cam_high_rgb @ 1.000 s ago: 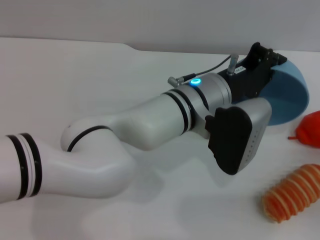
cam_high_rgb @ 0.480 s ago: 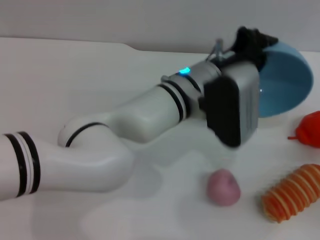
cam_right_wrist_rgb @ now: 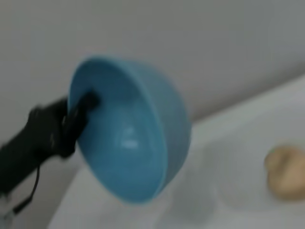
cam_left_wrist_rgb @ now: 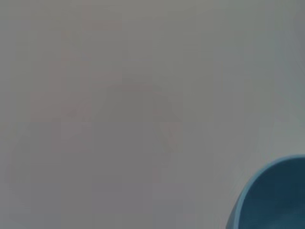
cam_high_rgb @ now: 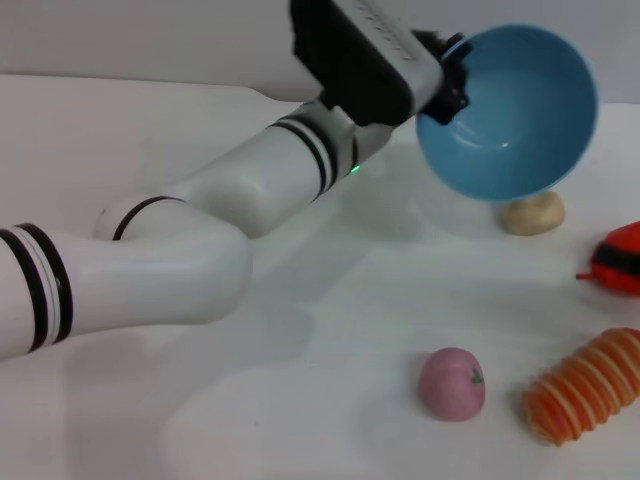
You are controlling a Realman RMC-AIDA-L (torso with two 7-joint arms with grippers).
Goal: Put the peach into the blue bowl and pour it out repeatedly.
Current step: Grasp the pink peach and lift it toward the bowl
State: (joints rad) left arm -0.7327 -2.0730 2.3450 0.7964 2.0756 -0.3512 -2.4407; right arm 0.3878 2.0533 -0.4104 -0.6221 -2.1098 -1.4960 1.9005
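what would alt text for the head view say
The left gripper holds the empty blue bowl by its rim, tipped on its side above the white table. The pink peach lies on the table below, beside an orange ribbed toy.

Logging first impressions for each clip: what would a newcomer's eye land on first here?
The blue bowl, held up in the air and tipped on its side with its empty inside facing the head camera, gripped at its rim by the left tool. Next, the peach lying alone on the white table near the front, beside an orange ribbed toy, with a beige lumpy ball just under the bowl.
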